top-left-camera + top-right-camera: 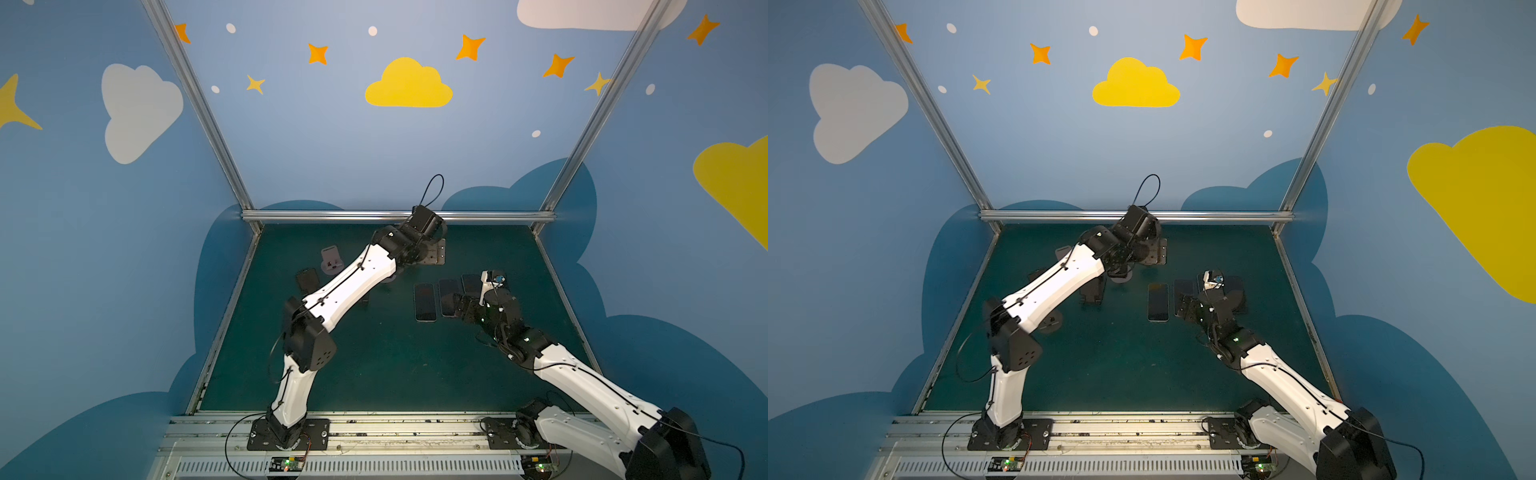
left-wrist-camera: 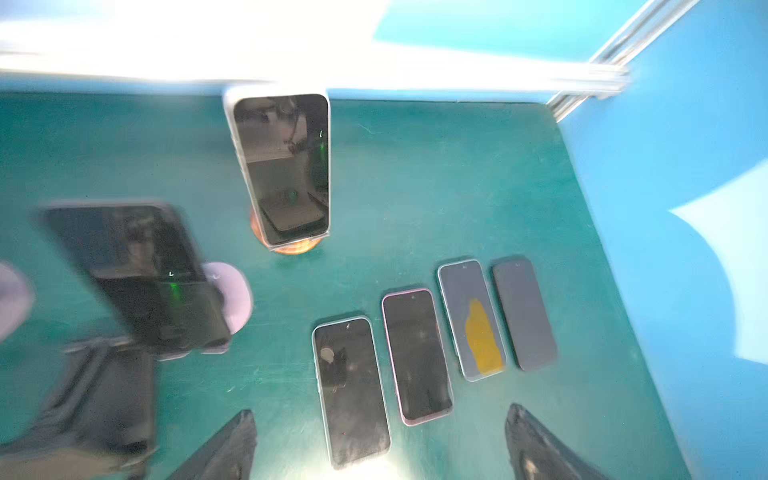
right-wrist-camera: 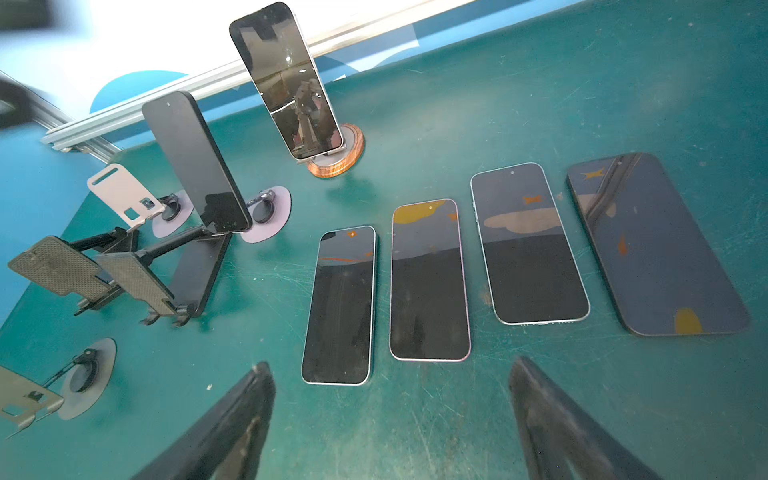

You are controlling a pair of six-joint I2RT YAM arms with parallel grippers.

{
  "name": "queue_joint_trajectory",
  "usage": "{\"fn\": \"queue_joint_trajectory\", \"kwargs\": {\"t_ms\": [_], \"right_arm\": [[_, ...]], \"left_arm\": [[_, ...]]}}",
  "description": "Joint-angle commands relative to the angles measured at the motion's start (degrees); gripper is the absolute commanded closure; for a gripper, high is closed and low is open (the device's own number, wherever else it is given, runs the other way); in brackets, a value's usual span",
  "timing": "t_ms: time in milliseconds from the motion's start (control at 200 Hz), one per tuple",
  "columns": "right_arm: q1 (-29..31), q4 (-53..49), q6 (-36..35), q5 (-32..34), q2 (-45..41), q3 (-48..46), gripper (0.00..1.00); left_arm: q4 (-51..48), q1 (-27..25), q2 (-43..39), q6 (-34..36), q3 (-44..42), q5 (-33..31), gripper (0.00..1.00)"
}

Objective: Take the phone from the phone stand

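A light-edged phone [image 3: 291,83] leans upright on a round wooden phone stand [image 3: 338,160]; the left wrist view shows the same phone [image 2: 282,166]. A dark phone [image 3: 195,166] stands on a second stand with a pink round base [image 3: 270,212]. In both top views my left arm hides most of these. My left gripper [image 2: 380,409] is open, raised over the nearest flat phone [image 2: 351,390], holding nothing. My right gripper [image 3: 390,362] is open and empty, just in front of the row of flat phones, apart from both stands.
Several phones lie flat in a row on the green mat [image 1: 374,365], the largest [image 3: 656,245] nearest the right wall. An empty pink stand [image 3: 120,195], two black folding stands [image 3: 137,282] and a grey stand [image 3: 29,403] crowd the left side. An aluminium rail [image 1: 395,216] borders the back.
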Motion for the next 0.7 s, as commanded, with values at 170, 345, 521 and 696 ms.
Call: {"fn": "queue_joint_trajectory", "kwargs": {"t_ms": [170,345,521,696], "right_arm": [[0.2,3.4,-0.1,-5.7,2.0,3.2,0.11],[1.7,1.7,0.7,-9.8,6.6,9.8,0.12],[5.9,0.9,0.4,-8.9,11.9,15.5,0.12],[10.0,-2.7,-2.0,-5.8,22.1,25.0,0.11]], "left_arm": [[13.2,10.2,-25.9,-1.3,-28.4,-0.6,0.00],[23.8,15.4,-39.5,-3.6,-46.1,-1.1,0.00],[26.8,19.2,-45.8,-2.9,-53.0,-2.3,0.00],[25.1,20.3,-45.8,-3.3,-53.0,-1.1,0.00]]}}
